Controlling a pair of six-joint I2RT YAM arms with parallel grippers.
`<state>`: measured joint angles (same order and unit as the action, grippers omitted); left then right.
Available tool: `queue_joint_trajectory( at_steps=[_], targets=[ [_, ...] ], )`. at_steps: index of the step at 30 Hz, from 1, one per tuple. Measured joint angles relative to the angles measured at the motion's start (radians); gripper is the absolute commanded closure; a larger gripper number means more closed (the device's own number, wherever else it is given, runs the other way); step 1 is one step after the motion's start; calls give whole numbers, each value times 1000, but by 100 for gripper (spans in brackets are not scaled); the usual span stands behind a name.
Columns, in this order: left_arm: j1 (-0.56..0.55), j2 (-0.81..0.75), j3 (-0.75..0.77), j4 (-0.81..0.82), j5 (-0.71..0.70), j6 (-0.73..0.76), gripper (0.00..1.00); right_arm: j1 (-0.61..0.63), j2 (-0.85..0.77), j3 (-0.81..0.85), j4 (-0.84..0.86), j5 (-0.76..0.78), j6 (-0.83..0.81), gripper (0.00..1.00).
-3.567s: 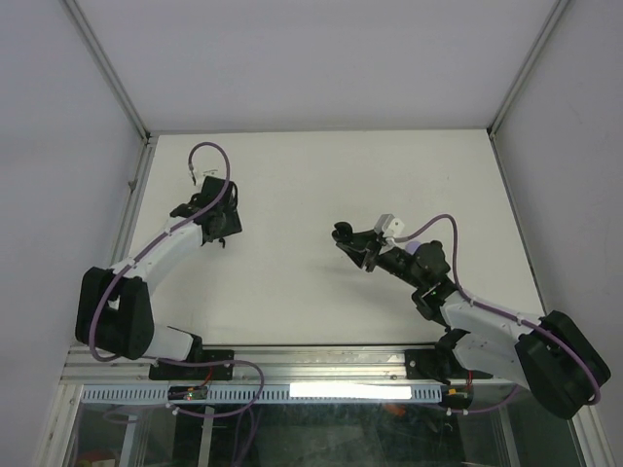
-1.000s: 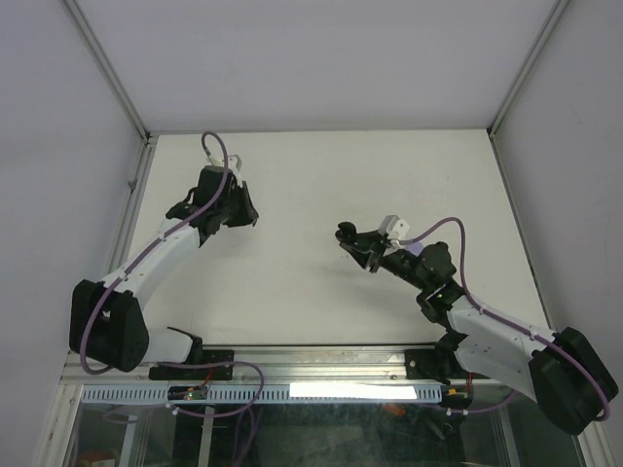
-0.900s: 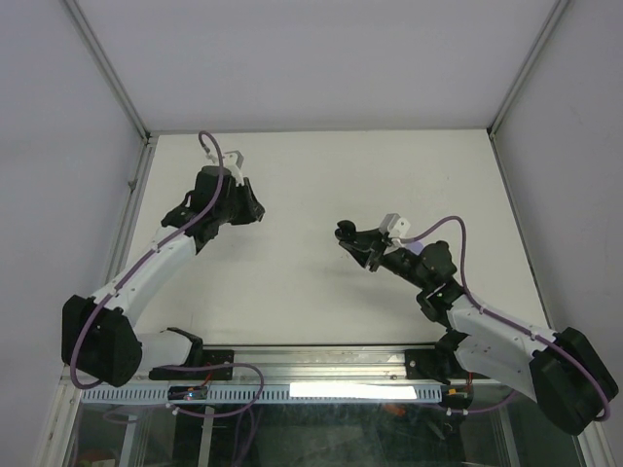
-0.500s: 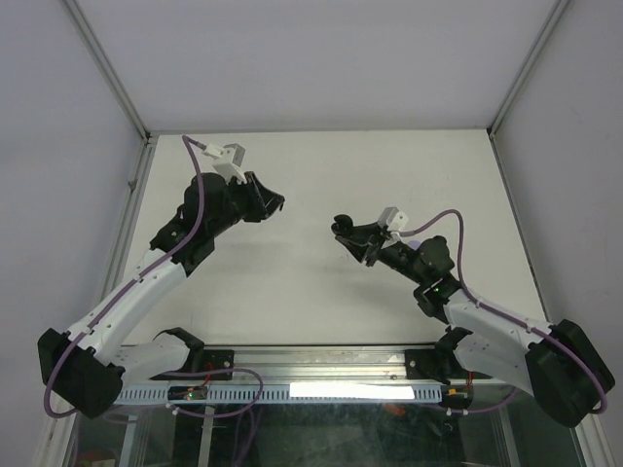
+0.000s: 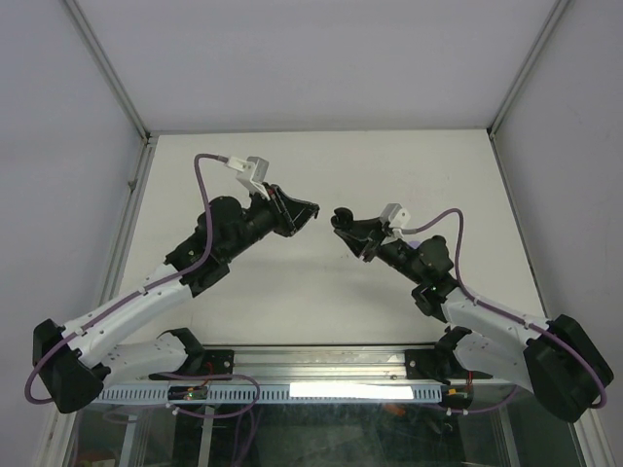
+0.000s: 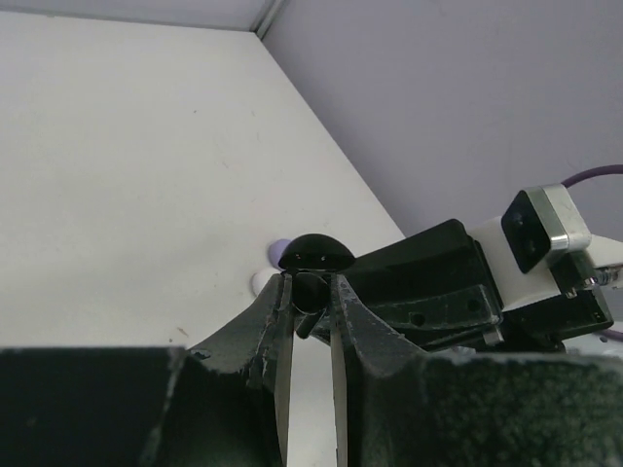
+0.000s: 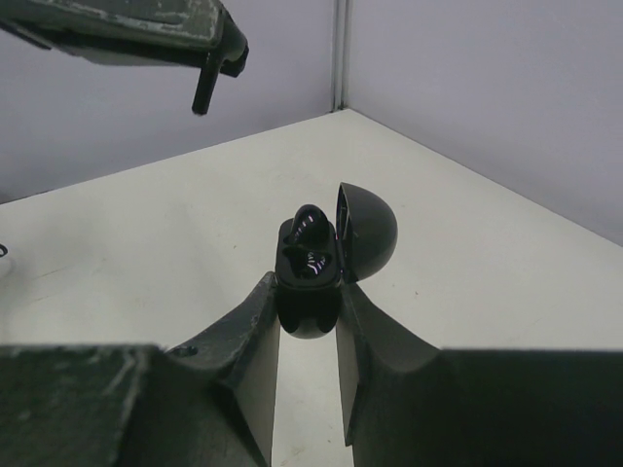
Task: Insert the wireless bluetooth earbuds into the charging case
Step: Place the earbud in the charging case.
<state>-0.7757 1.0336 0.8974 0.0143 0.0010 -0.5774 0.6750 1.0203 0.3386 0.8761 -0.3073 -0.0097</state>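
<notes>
1. R jaws: pinching the charging case (image 7: 310,304) by its lower body, centre of right wrist view. The lid (image 7: 369,230) is swung open to the right. The case is held in the air, clear of the bench (image 5: 292,292).
2. A seated earbud (image 7: 311,226), black, occupies the upper well. The well below it looks vacant, but it is dark and hard to confirm.
3. L jaws: pressed together on a 2nd earbud (image 7: 205,90), black. Its stem hangs down at upper left of right wrist view, well apart from the case mouth. In left wrist view the pinched piece is mostly hidden betw. the pads.
4. Top view: both sets of jaws face each other near frame centre, close but not touching.
5. Step in hand (judgement): carry the 2nd earbud to the vacant well. Task approx. half done.
6. Procedure:
 a. Keep R jaws still, with the case mouth facing the incoming piece.
 b. Align the stem w/ the well axis before closing in, and approach along that axis, not sideways.
 c. Stay clear of the lid and the seated earbud.
 d. Spread L jaws only once the piece bottoms out.
7. Risk: a tilted stem may jam on the well rim, and pushing harder could twist the case in the R jaws
</notes>
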Motion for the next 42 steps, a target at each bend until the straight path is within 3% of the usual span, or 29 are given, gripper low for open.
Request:
queue_joint_trajectory(
  at_steps=[16, 42],
  targets=[
    [-220, 95, -76, 323, -220, 72, 94, 4, 25, 0, 120, 30, 64, 100],
    [-272, 207, -87, 480, -342, 213, 95, 4, 34, 0, 137, 30, 72, 100]
  ],
)
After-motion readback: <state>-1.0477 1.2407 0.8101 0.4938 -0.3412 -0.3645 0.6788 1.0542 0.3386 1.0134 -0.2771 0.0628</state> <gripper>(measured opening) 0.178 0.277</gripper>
